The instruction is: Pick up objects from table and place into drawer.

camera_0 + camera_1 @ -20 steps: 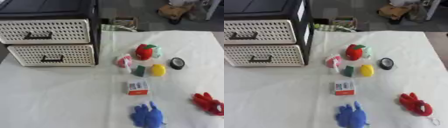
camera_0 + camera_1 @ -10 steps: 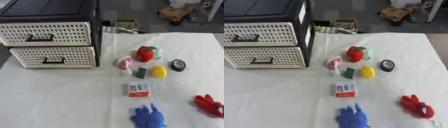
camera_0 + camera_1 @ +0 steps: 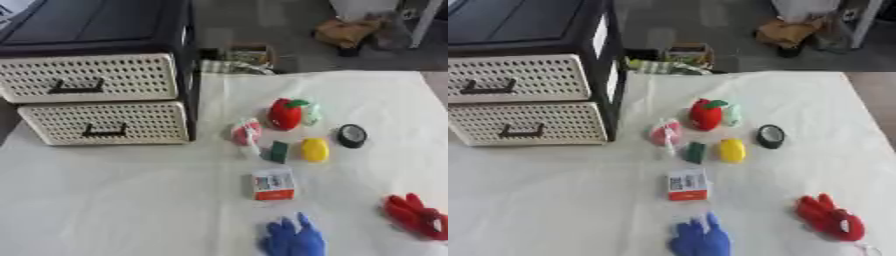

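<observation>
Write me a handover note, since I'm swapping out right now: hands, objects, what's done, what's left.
Both hands are out of view.
Both drawers are shut.
All on the table: red fruit, yellow piece, green block, pink item, black round thing, small box, pale green item, blue item, red item.
Done: nothing. Left: open a drawer, load everything.

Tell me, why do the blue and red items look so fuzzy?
Both eye views are soft all over; in the left eye view the blue item and red item lack sharp edges, while the drawer holes stay readable; no glare shows.
</observation>
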You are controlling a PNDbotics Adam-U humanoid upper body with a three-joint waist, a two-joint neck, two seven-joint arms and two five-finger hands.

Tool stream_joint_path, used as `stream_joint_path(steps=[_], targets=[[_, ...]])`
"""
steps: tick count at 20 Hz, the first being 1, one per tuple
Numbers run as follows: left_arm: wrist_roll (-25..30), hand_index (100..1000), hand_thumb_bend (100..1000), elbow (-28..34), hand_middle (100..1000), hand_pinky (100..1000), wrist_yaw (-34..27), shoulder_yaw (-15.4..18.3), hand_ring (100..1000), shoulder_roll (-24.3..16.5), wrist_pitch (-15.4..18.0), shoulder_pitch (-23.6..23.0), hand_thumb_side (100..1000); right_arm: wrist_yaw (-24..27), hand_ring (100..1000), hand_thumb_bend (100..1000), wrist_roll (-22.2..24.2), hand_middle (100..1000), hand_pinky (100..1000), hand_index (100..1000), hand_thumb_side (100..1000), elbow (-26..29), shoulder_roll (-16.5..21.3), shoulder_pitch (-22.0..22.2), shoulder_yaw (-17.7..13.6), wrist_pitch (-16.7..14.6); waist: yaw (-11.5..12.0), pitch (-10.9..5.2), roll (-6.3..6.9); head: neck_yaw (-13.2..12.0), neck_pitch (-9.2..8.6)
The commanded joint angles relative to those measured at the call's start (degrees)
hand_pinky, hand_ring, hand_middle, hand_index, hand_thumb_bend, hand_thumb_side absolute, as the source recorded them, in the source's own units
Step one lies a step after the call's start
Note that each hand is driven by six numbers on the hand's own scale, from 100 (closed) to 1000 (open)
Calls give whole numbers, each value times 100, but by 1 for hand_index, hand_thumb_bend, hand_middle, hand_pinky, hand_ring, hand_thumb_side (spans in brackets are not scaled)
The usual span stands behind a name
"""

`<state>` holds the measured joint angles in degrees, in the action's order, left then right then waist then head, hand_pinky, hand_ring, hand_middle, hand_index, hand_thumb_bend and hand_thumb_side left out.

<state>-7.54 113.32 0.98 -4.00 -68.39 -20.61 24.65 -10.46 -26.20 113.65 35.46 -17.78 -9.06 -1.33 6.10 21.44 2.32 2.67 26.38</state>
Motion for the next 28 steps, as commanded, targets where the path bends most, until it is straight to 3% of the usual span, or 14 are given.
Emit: stream_joint_path(steps=[1, 4, 6, 11, 15, 19, 28], targets=[[285, 929, 105, -3, 406, 280, -278, -371, 185, -437, -265, 178, 408, -1, 575, 100, 50, 658, 795, 844, 836, 94, 195, -82, -3, -11, -11, -98, 5, -49, -85], [547, 920, 105, -76, 292, 153, -500, -797, 100, -395, -528, 494, 408, 4, 573, 100, 63, 656, 795, 844, 836, 94, 189, -70, -2, 0, -8, -92, 18, -44, -94], [718, 921, 105, -107, 254, 110, -540, -1055, 100, -343, -698, 694, 408, 3, 573, 100, 68, 656, 795, 844, 836, 94, 191, -62, -2, 4, -1, -89, 21, -38, -95], [1159, 921, 105, -147, 167, 100, -689, -1490, 100, -260, -915, 963, 408, 6, 572, 100, 83, 655, 795, 844, 836, 94, 182, -65, 11, 7, -6, -76, 22, -67, -126], [1531, 924, 105, -205, 103, 100, -658, -1589, 100, -197, -983, 1094, 408, 11, 572, 100, 88, 654, 795, 844, 835, 94, 166, -57, 11, 12, -10, -73, 17, -98, -141], [1893, 969, 105, -480, 100, 100, -444, -1645, 100, -46, -1003, 1355, 408, 16, 571, 100, 95, 653, 795, 844, 834, 94, 148, -43, 12, 23, -5, -82, 5, -181, -155], [2661, 908, 105, -1627, 100, 100, 309, -1907, 100, 481, -738, 2202, 408, 7, 569, 100, 98, 651, 795, 842, 820, 94, 125, 1, 5, 47, 36, -100, -6, -298, -145]])
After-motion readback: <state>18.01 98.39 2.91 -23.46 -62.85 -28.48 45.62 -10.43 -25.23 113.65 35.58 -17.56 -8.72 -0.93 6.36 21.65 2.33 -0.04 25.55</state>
